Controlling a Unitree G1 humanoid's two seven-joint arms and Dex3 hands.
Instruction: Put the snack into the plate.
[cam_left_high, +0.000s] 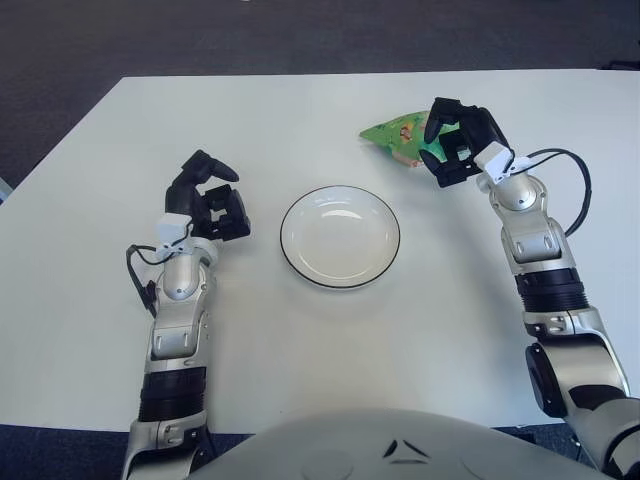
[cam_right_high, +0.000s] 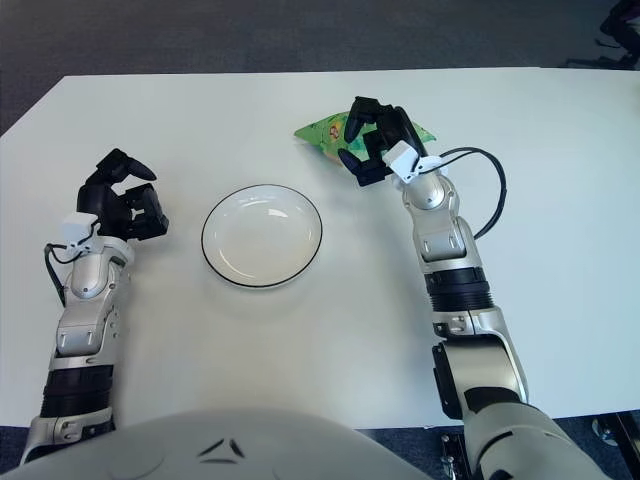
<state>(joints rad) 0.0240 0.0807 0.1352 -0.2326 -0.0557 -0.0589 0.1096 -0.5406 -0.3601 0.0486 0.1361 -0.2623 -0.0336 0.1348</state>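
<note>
The snack (cam_left_high: 392, 136) is a green bag lying on the white table at the back right; only its left half shows. My right hand (cam_left_high: 455, 140) is over the bag's right half, with the fingers arched above and in front of it and not clamped. The plate (cam_left_high: 340, 284), white with a dark rim and nothing in it, sits at the table's centre, to the left of and nearer than the bag. My left hand (cam_left_high: 210, 195) shows to the left of the plate with loosely bent fingers holding nothing.
The white table (cam_left_high: 300, 360) reaches its far edge just behind the bag, with dark carpet (cam_left_high: 300, 40) beyond. A black cable (cam_left_high: 577, 185) loops out from my right wrist. Bare tabletop lies between bag and plate.
</note>
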